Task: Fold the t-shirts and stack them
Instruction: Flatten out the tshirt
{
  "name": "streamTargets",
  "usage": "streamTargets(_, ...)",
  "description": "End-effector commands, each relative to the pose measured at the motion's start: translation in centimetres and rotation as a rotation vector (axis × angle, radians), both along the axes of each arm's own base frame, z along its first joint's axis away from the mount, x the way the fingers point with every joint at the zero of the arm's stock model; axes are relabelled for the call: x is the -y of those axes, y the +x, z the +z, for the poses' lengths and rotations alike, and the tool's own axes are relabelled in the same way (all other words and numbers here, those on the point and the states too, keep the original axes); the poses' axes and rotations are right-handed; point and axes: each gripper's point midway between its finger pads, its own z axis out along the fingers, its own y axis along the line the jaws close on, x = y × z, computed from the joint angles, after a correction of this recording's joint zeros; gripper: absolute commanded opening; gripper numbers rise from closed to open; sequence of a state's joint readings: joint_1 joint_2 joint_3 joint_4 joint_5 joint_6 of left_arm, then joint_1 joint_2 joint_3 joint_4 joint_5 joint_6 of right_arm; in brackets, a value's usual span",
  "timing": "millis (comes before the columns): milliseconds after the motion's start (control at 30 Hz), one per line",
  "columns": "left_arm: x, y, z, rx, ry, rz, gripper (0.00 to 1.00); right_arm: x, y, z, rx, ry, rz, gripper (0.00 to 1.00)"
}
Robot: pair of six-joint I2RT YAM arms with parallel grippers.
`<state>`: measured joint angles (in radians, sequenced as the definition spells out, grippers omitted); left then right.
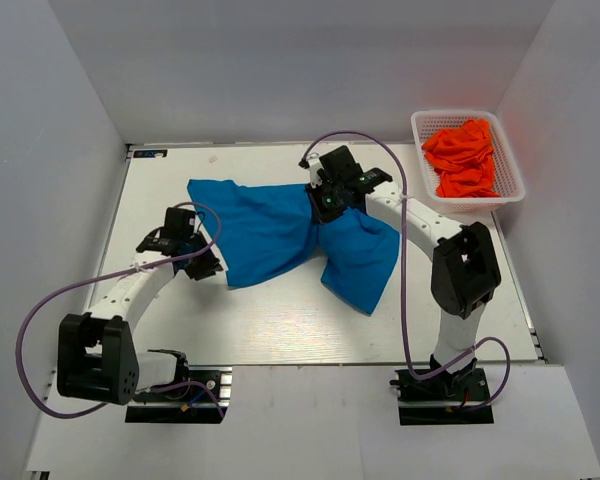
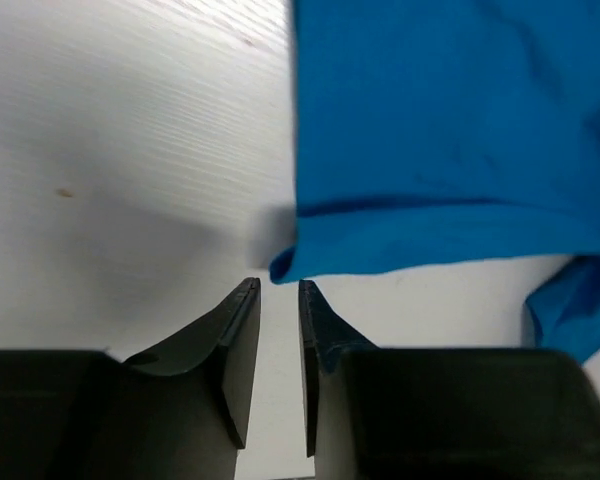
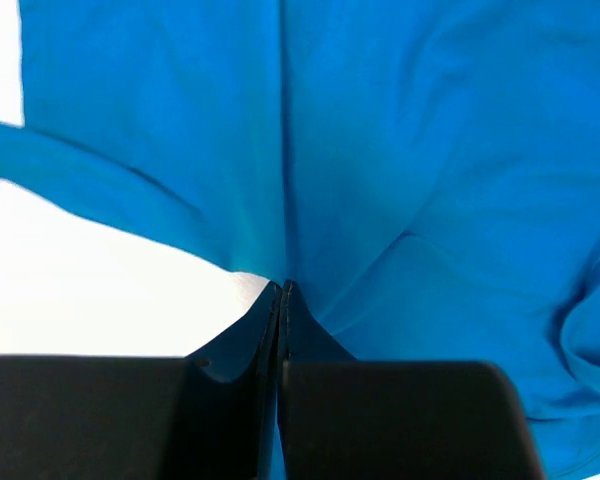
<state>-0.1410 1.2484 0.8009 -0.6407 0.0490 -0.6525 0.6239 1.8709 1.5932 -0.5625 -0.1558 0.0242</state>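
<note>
A bright blue t-shirt (image 1: 270,230) lies rumpled across the middle of the white table. My right gripper (image 1: 327,205) is shut on a fold at its far middle; in the right wrist view the closed gripper (image 3: 283,287) pinches blue fabric (image 3: 400,150) gathered into the tips. My left gripper (image 1: 208,262) is at the shirt's left edge. In the left wrist view it (image 2: 279,285) is open by a narrow gap and empty, with a hemmed corner of the shirt (image 2: 450,130) just beyond the tips. Several orange-red t-shirts (image 1: 463,157) lie bunched in a basket.
The white mesh basket (image 1: 420,125) stands at the far right corner of the table (image 1: 280,320). Grey walls enclose the left, far and right sides. Purple cables loop from both arms.
</note>
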Motion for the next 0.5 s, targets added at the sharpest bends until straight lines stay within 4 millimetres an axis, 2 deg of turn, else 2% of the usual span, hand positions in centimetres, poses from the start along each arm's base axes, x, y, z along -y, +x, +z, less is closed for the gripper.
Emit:
streamTargets(0, 3.1, 0.2, -0.3, 0.039, -0.137, -0.132, 0.35, -0.3, 1.7, 0.1, 0.018, -0.001, -0.069, 0.0)
streamTargets(33, 3.6, -0.2, -0.8, 0.028, -0.161, -0.157, 0.35, -0.3, 2.0, -0.1, 0.021, -0.005, -0.082, 0.0)
streamTargets(67, 4.0, 0.5, -0.6, 0.055, -0.18, -0.17, 0.37, -0.3, 2.6, 0.0, 0.018, 0.007, -0.112, 0.0)
streamTargets(133, 5.1, 0.5, -0.6, 0.066, -0.222, -0.207, 0.38, -0.4, 3.2, -0.4, 0.012, 0.0, -0.137, 0.0)
streamTargets(233, 5.6, 0.6, -1.4, 0.056, -0.232, -0.223, 0.38, 0.1, 3.6, -1.0, -0.012, -0.009, -0.156, 0.0)
streamTargets(333, 5.2, 0.7, -2.9, 0.027, -0.188, -0.213, 0.38, 0.2, 3.2, -1.3, -0.028, -0.001, -0.152, 0.0)
streamTargets(467, 4.5, 1.3, -3.3, -0.012, -0.128, -0.185, 0.32, 0.5, 3.2, -1.4, -0.032, -0.004, -0.154, 0.0)
